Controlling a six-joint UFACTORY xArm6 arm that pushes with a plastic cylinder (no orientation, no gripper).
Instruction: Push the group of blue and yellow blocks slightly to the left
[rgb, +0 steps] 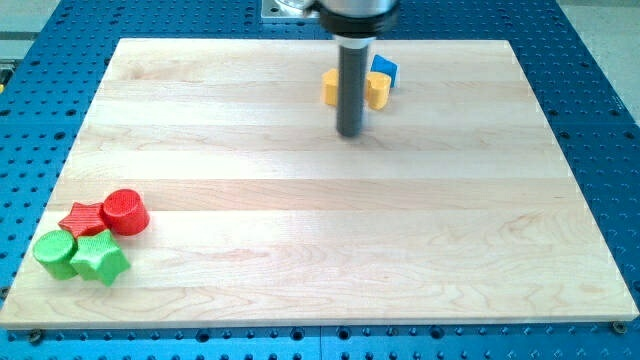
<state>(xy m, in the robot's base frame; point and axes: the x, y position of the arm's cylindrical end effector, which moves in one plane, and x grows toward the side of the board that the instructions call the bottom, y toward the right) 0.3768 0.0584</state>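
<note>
Wooden board (300, 220) of pale planks fills most of the frame, resting on a blue perforated table (590, 60) that shows along every edge. Dark rod (351, 85) descends from the upper centre of the frame, hanging from a wider round mount at the top edge, and my tip (349, 133) meets the board in the upper middle, just below the task's cluster. No gripper is fitted to the arm, so nothing is grasped or clamped; the rod alone touches the scene. Behind the rod, near the board's top edge, sits the group to be pushed: a yellow block (331, 86) on the view's left of the rod, another yellow piece (376, 90) on the view's right of it, and a blue block (384, 70) at the upper right of the cluster, touching the yellow. Whether the two yellow parts are one block or two cannot be told, since the rod covers their middle. In the lower left of the frame lies a second, separate cluster, well apart from the tip: a red cylinder (125, 211), a red star-shaped block (84, 218), a green cylinder (55, 253) and a green star-shaped block (99, 259), packed closely together.
</note>
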